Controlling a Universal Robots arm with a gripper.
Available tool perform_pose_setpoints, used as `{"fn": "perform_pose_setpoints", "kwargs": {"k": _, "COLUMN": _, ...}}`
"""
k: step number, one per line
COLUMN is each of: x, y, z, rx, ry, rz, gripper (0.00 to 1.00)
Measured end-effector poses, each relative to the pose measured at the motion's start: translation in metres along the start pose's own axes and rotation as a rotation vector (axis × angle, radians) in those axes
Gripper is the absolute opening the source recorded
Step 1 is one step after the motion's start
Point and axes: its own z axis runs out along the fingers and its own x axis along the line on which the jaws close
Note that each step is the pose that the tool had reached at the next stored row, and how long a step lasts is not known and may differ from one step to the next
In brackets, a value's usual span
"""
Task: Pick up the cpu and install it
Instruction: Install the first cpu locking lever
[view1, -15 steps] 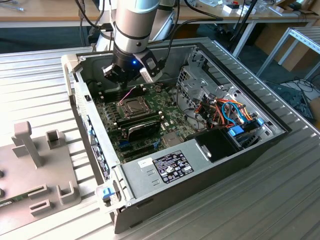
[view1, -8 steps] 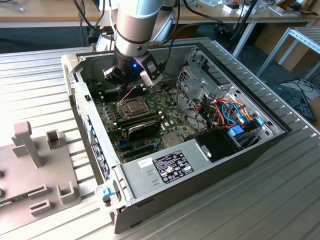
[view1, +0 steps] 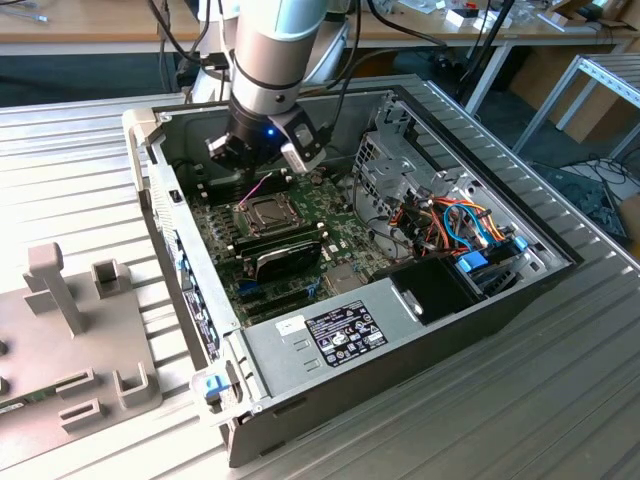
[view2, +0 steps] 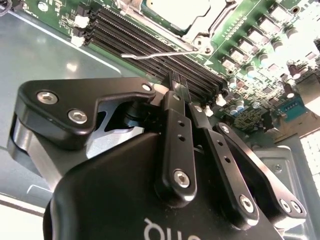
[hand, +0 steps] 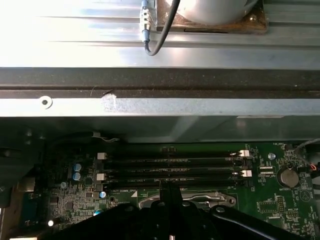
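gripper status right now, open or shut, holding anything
Gripper: shut, fingertips pressed together with nothing visible between them, poised over the memory slots beside the cpu socket.

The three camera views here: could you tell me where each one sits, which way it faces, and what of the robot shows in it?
Exterior view: off the arm, above and to one side, looking down into the open computer case; the arm and gripper hang over the motherboard.
Second wrist view: on the wrist, looking along the gripper towards the memory slots and socket frame.
First wrist view: on the wrist, facing the case wall; the gripper shows.
Both wrist views share the memory slots.
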Motion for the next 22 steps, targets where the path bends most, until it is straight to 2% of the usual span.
{"fn": "perform_pose_setpoints", "kwargs": {"k": 2, "x": -0.0039, "y": -0.0003, "z": 0.0011, "rx": 0.0, "ry": 0.003, "rz": 0.001, "gripper": 0.11}}
{"fn": "perform_pose_setpoints", "kwargs": {"k": 6, "x": -0.008, "y": -0.0014, "z": 0.0041, "rx": -0.0005, "ry": 0.0049, "rz": 0.001, "gripper": 0.11}}
{"fn": "perform_pose_setpoints", "kwargs": {"k": 9, "x": -0.0086, "y": -0.0023, "z": 0.007, "rx": -0.0021, "ry": 0.005, "rz": 0.002, "gripper": 0.11}}
{"fn": "perform_pose_setpoints", "kwargs": {"k": 13, "x": -0.0087, "y": -0.0024, "z": 0.0074, "rx": -0.0026, "ry": 0.005, "rz": 0.001, "gripper": 0.11}}
{"fn": "perform_pose_setpoints", "kwargs": {"k": 19, "x": -0.0085, "y": -0.0033, "z": 0.0096, "rx": -0.0142, "ry": 0.0051, "rz": 0.002, "gripper": 0.11}}
{"fn": "perform_pose_setpoints", "kwargs": {"k": 22, "x": -0.0084, "y": -0.0041, "z": 0.0121, "rx": -0.0156, "ry": 0.0052, "rz": 0.002, "gripper": 0.11}}
